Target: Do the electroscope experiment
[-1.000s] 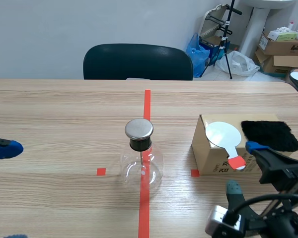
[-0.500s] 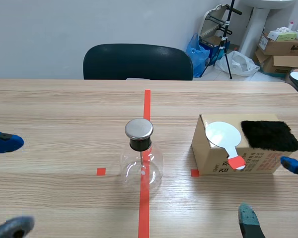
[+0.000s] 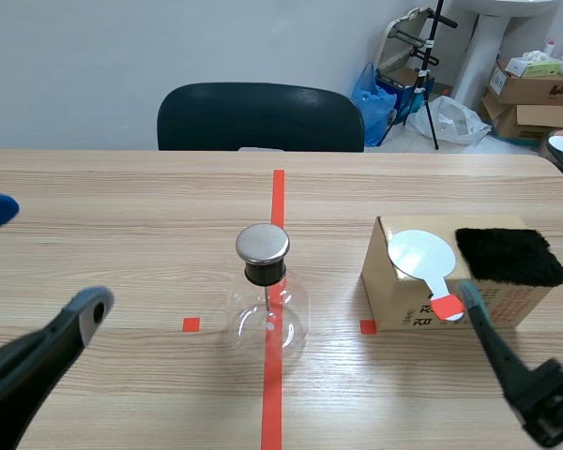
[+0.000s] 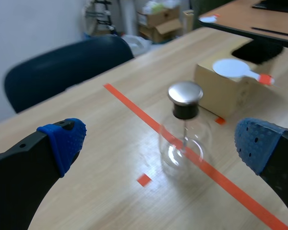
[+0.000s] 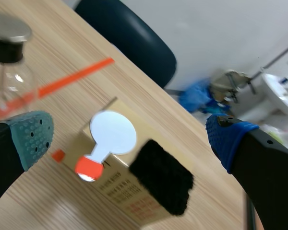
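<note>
You're in what looks like an office workroom: wood-grain table (image 3: 122, 216), dark office chair (image 3: 260, 117) on its far side, cardboard boxes (image 3: 530, 89), a blue bag (image 3: 373, 94) and a tripod (image 3: 431, 84) far right.

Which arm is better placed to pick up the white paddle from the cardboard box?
Probably the right. The right gripper is open, with the white paddle on the cardboard box just ahead of it. The left gripper has the glass flask between it and the box.

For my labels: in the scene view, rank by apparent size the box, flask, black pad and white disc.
1. box
2. flask
3. black pad
4. white disc
</note>
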Tool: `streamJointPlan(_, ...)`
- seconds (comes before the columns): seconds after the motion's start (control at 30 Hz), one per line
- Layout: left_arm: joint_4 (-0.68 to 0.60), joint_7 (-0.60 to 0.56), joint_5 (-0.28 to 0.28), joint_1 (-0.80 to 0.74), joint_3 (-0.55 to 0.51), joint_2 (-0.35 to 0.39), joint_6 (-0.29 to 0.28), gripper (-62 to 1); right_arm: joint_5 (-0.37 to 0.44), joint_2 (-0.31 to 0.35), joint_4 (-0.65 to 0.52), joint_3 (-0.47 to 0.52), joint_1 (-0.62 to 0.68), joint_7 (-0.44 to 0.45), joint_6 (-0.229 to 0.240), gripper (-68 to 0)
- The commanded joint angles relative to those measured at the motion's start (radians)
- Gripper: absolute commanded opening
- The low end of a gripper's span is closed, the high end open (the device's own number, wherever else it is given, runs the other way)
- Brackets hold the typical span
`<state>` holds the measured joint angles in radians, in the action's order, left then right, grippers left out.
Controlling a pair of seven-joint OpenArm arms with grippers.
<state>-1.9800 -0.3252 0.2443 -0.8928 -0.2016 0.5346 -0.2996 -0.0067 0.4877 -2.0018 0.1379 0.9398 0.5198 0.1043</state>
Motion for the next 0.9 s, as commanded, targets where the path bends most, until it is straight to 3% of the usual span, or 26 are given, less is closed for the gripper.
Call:
streamJointPlan(0.0,-0.031,0.021,0.007,-0.005,-0.002,0.006,0.020,1.4,0.055,0.031,0.005,0.025,-0.017,0.018,0.066,0.4)
streamJointPlan(0.03,-0.041,0.043,0.008,-0.005,-0.002,0.006,0.021,1.4,0.102,0.050,0.005,0.035,-0.023,0.017,0.123,0.4)
streamJointPlan(0.1,-0.045,0.058,0.039,-0.005,-0.001,0.007,0.021,1.4,0.168,0.069,0.005,0.047,-0.033,0.013,0.193,0.4)
streamJointPlan(0.2,-0.045,0.056,0.104,-0.005,-0.001,0.013,0.022,1.4,0.227,0.071,0.005,0.047,-0.071,-0.002,0.243,0.4)
streamJointPlan(0.3,-0.045,0.053,0.108,-0.004,-0.001,0.014,0.021,1.4,0.282,0.071,0.005,0.046,-0.120,-0.050,0.288,0.4)
streamJointPlan(0.47,-0.045,0.054,0.108,-0.004,-0.001,0.014,0.021,1.4,0.349,0.061,0.005,0.045,-0.180,-0.119,0.289,0.4)
streamJointPlan(0.67,-0.045,0.054,0.108,-0.004,-0.001,0.014,0.021,1.4,0.351,-0.003,0.005,0.045,-0.186,-0.131,0.289,0.4)
streamJointPlan(0.87,-0.045,0.054,0.107,-0.004,-0.001,0.014,0.021,1.4,0.351,-0.017,0.006,0.045,-0.187,-0.226,0.289,0.4)
